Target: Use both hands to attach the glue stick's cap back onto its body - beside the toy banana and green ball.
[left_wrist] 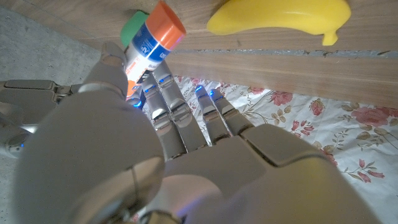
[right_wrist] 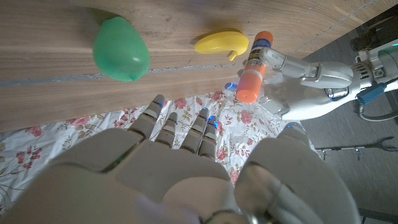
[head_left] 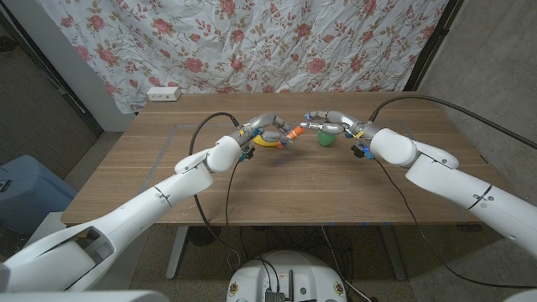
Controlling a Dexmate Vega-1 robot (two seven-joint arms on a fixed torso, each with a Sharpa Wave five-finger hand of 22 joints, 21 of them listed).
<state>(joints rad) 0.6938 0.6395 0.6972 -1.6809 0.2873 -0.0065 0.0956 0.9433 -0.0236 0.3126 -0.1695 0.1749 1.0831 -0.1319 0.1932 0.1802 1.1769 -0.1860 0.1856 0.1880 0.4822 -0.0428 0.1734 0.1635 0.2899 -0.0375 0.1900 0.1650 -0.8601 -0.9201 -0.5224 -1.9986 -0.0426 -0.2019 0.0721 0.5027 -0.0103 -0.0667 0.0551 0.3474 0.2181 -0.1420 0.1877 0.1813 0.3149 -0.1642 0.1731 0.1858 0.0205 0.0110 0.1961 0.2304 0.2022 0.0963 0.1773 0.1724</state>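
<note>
Head view: left hand (head_left: 262, 127) pinches the capped glue stick (head_left: 291, 134) above the toy banana (head_left: 268, 141); right hand (head_left: 329, 122), fingers spread and holding nothing, hovers over the green ball (head_left: 325, 137).

Left hand (right_wrist: 311, 78) gripping capped glue stick (right_wrist: 254, 59), toy banana (right_wrist: 221, 42), green ball (right_wrist: 120, 49)

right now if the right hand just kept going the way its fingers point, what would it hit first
Probably the glue stick held up by the left hand: in the head view the right hand reaches straight toward it. Depth is unclear, so it might pass just above.
</note>
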